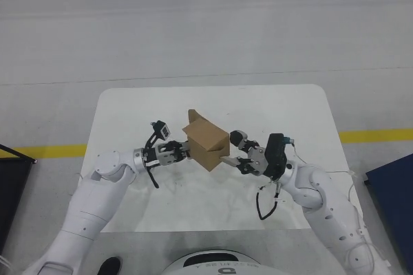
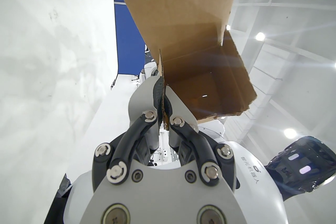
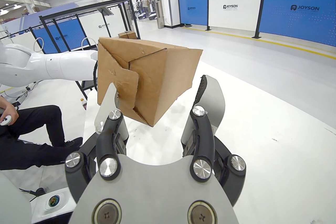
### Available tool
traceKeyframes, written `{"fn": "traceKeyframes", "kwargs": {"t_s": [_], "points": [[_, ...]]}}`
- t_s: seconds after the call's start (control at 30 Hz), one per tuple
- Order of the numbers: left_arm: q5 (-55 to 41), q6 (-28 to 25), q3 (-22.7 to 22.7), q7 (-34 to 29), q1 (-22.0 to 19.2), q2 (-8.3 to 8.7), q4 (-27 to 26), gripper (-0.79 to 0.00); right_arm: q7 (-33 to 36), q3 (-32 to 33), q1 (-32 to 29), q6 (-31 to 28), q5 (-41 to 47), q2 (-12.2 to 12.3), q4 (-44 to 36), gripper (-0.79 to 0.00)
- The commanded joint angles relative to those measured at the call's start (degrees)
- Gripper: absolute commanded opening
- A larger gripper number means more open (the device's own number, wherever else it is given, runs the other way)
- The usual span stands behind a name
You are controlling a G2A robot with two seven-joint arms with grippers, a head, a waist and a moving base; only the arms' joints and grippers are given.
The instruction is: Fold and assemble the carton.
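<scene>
A brown cardboard carton (image 1: 206, 143) hangs in the air above the middle of the white table (image 1: 275, 110). My left gripper (image 1: 182, 151) is shut on one side wall of the carton (image 2: 199, 70), its two fingers pinching the cardboard edge. The carton's mouth faces the left wrist camera, with one flap raised beyond the opening. My right gripper (image 1: 235, 151) stands open at the carton's other end, where the bottom flaps of the carton (image 3: 147, 78) are folded over one another. One right finger (image 3: 110, 101) touches a folded flap; the other stands apart.
The table is bare around the arms. A dark frame (image 1: 0, 155) stands off the table's left side and a blue panel (image 1: 399, 185) off its right. A seated person's legs (image 3: 29, 128) show beside the table.
</scene>
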Motion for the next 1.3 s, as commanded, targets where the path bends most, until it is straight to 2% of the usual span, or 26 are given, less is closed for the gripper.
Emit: {"fn": "traceKeyframes", "kwargs": {"t_s": [0.0,0.4,0.93,1.27], "points": [[1.2,-0.5,-0.1,0.2,0.0,0.11,0.0,-0.785,0.7,-0.2,0.1,0.3,0.1,0.0,0.1,-0.231],[6.8,-3.7,0.1,0.7,0.0,0.51,-1.4,-0.785,5.6,-2.1,1.8,2.5,1.3,-0.2,0.9,-0.237],[8.1,-5.7,0.2,0.4,0.0,0.82,-1.4,-0.785,8.5,-3.0,2.2,4.6,1.6,-0.1,0.5,-0.237],[7.4,-5.7,0.3,0.7,0.2,0.93,-1.4,-0.785,7.8,-2.4,1.8,4.8,1.9,0.0,-0.2,-0.163]]}}
